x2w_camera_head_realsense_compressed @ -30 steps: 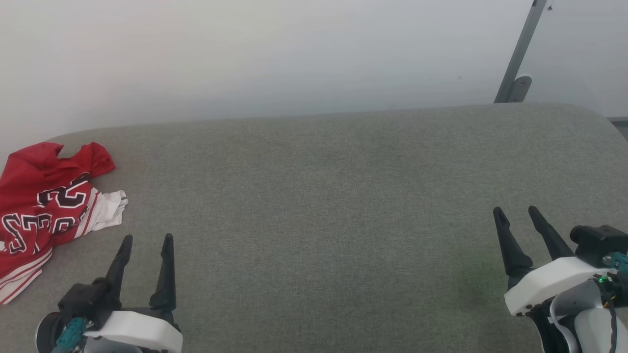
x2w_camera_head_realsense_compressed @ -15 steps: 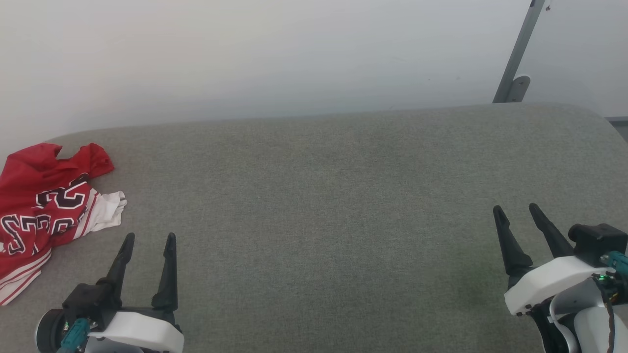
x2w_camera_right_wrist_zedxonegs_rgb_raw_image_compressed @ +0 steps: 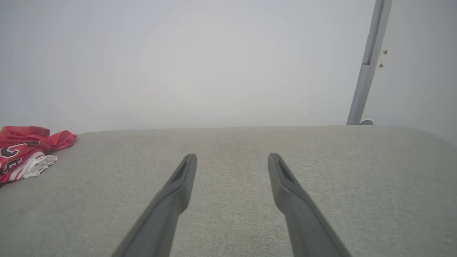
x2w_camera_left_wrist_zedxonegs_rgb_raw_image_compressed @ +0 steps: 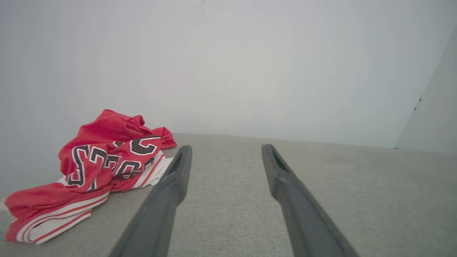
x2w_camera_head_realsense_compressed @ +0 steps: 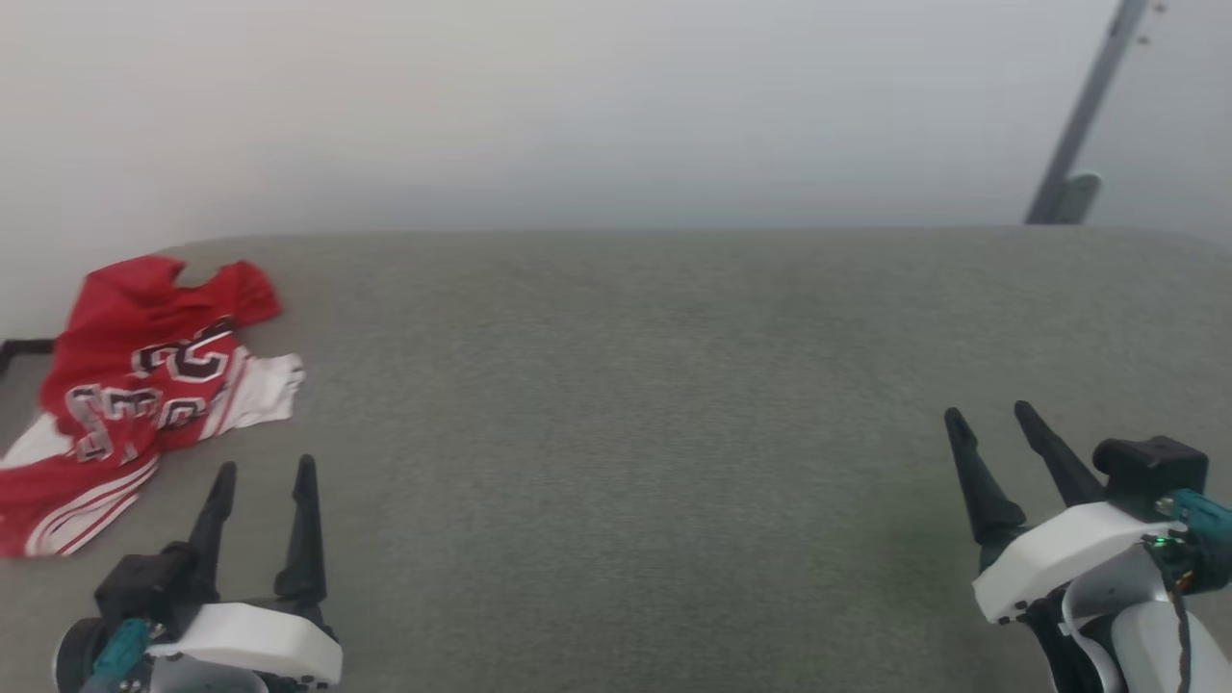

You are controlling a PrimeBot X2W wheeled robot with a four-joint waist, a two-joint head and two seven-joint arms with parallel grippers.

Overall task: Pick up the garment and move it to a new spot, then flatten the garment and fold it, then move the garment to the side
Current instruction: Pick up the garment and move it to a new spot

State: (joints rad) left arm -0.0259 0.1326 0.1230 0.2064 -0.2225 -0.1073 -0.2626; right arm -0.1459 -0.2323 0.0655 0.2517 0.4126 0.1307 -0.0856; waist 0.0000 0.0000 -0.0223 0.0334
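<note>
The garment [x2w_camera_head_realsense_compressed: 144,385] is a crumpled red jersey with white sleeves, striped trim and black white-outlined print, lying at the far left of the grey padded surface [x2w_camera_head_realsense_compressed: 626,404]. In the left wrist view the garment [x2w_camera_left_wrist_zedxonegs_rgb_raw_image_compressed: 100,164] is ahead and to the left; in the right wrist view the garment [x2w_camera_right_wrist_zedxonegs_rgb_raw_image_compressed: 25,150] lies far off at the left edge. My left gripper [x2w_camera_head_realsense_compressed: 267,468] hovers open just in front of its near right edge, apart from the cloth. At the lower right, my right gripper [x2w_camera_head_realsense_compressed: 988,412] is open too, with nothing between its fingers. From its own wrist, the left gripper [x2w_camera_left_wrist_zedxonegs_rgb_raw_image_compressed: 225,147] and right gripper [x2w_camera_right_wrist_zedxonegs_rgb_raw_image_compressed: 232,155] show spread fingers over bare fabric.
A pale wall [x2w_camera_head_realsense_compressed: 577,106] rises right behind the surface's back edge. A grey metal post [x2w_camera_head_realsense_compressed: 1083,125] leans at the back right, the same post [x2w_camera_right_wrist_zedxonegs_rgb_raw_image_compressed: 367,64] showing in the right wrist view. A dark edge [x2w_camera_head_realsense_compressed: 19,348] shows at the far left beside the garment.
The head camera has turned left, shifting the whole picture rightwards, so more of the garment's left side shows. Both grippers remain open, in about the same places.
</note>
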